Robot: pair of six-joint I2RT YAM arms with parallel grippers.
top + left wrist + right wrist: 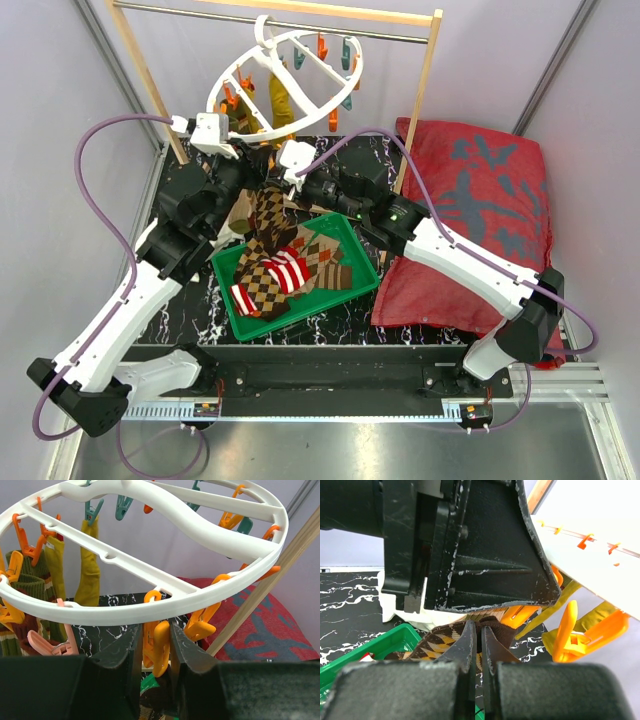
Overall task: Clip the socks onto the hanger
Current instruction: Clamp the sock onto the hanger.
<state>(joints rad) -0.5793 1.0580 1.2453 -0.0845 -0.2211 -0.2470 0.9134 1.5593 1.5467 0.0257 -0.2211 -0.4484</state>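
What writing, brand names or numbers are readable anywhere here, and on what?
None can be read.
On the red cushion: grey printed shapes, not legible as words.
On the rail at the near edge: fine tick marks, too small to read.
On the hanger and the green tray: no writing visible.

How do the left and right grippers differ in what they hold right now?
The left gripper squeezes an orange plastic clip on the white round plastic hanger; the right gripper pinches a brown argyle sock. The left gripper's jaws stand visibly apart around it; the right gripper's nearly touch. Both are shut on something.
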